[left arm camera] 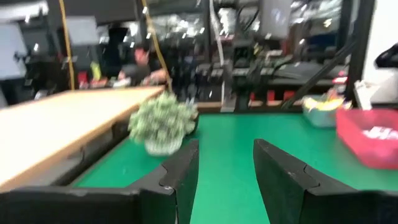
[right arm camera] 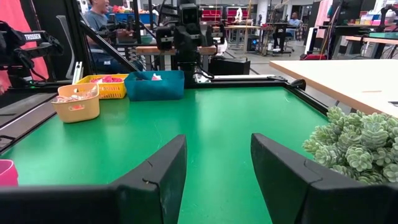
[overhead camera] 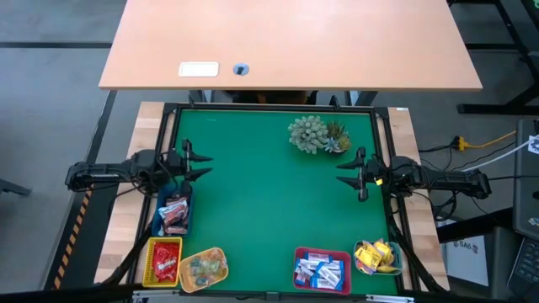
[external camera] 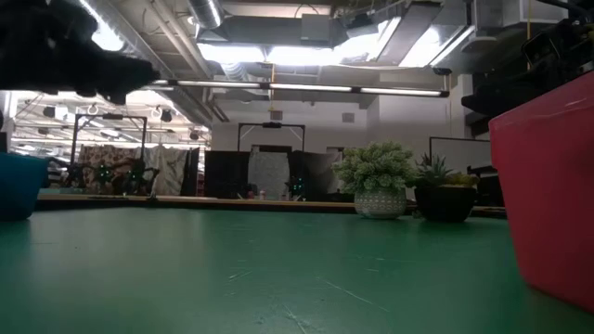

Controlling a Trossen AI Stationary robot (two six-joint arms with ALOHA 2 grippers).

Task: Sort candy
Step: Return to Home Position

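All the candy I see lies in trays along the near and left edges. Dark red/brown sweets [overhead camera: 174,214] fill a blue tray, red ones [overhead camera: 166,263] a yellow tray, clear-wrapped ones [overhead camera: 202,268] a tan tray. Blue-and-white ones [overhead camera: 320,271] sit in a red tray, yellow ones [overhead camera: 378,255] in a pale bowl. My left gripper [overhead camera: 199,162] [left arm camera: 225,180] hovers open over the mat's left side, above the blue tray's far end. My right gripper [overhead camera: 349,172] [right arm camera: 217,174] hovers open over the mat's right side. Both hold nothing.
A spiky green plant [overhead camera: 316,135] with a smaller dark potted plant beside it stands at the mat's far right. A wooden desk [overhead camera: 286,42] lies beyond the far edge. The green mat [overhead camera: 269,202] is bare between the grippers. People sit in the room behind [right arm camera: 99,12].
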